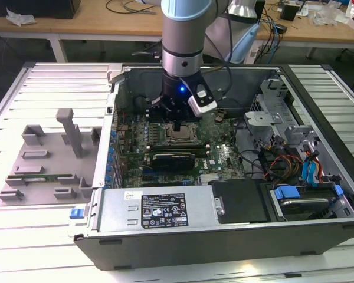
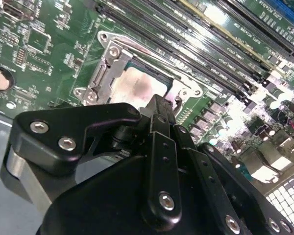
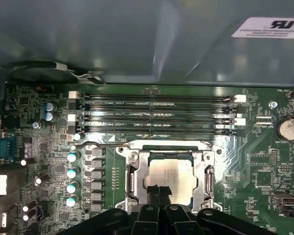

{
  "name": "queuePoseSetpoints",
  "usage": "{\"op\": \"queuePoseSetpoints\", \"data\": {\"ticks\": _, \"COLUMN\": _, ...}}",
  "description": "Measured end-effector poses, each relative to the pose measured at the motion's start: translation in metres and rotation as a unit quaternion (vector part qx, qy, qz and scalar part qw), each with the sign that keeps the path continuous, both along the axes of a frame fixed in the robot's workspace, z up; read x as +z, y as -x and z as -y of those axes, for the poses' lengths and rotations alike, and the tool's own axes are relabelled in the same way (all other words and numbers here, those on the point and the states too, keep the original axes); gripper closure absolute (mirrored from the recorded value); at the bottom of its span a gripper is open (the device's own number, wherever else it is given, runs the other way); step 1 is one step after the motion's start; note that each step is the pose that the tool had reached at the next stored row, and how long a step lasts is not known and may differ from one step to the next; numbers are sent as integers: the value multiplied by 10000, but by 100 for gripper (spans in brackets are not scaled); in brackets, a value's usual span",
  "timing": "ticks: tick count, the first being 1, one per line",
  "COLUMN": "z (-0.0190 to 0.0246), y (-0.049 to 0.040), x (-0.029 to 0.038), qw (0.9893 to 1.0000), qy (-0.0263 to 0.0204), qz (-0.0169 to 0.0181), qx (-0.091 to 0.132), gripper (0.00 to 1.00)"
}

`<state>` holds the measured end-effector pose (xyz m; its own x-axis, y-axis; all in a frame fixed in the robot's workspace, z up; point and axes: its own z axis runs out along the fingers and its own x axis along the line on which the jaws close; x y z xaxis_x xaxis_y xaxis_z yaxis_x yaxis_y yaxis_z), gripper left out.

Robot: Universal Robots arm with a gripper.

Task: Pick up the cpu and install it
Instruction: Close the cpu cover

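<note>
One cpu (image 3: 174, 176) is lying flat inside the one metal socket frame (image 3: 131, 172), near the middle of the single motherboard (image 3: 264, 156) in the open computer case (image 1: 224, 236). One gripper (image 3: 159, 190) is hanging directly over it. Its two fingers (image 3: 153, 189) are pressing together, clenched on nothing, with their tips over the cpu's near edge. Whether they are touching it is unclear.

Exterior view: bright, even overhead light. Second wrist view: strong glare washes out motherboard (image 2: 44, 58) parts beyond the gripper (image 2: 159, 105), and the gripper body nearest the lens is soft. First wrist view: pale sheen on the cpu (image 3: 169, 171).
</note>
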<state>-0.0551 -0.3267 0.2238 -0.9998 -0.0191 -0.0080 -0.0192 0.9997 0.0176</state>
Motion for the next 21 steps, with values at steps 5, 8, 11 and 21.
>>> {"op": "queuePoseSetpoints", "data": {"ticks": 5, "z": 2, "y": 81, "x": -53, "qw": 10000, "qy": -1, "qz": 11, "qx": -5, "gripper": 89}}
{"op": "queuePoseSetpoints", "data": {"ticks": 8, "z": 2, "y": 130, "x": -103, "qw": 10000, "qy": -1, "qz": 23, "qx": -5, "gripper": 89}}
{"op": "queuePoseSetpoints", "data": {"ticks": 11, "z": 3, "y": 135, "x": -127, "qw": 10000, "qy": 1, "qz": 23, "qx": -7, "gripper": 89}}
{"op": "queuePoseSetpoints", "data": {"ticks": 21, "z": 2, "y": 159, "x": -188, "qw": 10000, "qy": -1, "qz": 24, "qx": -6, "gripper": 89}}
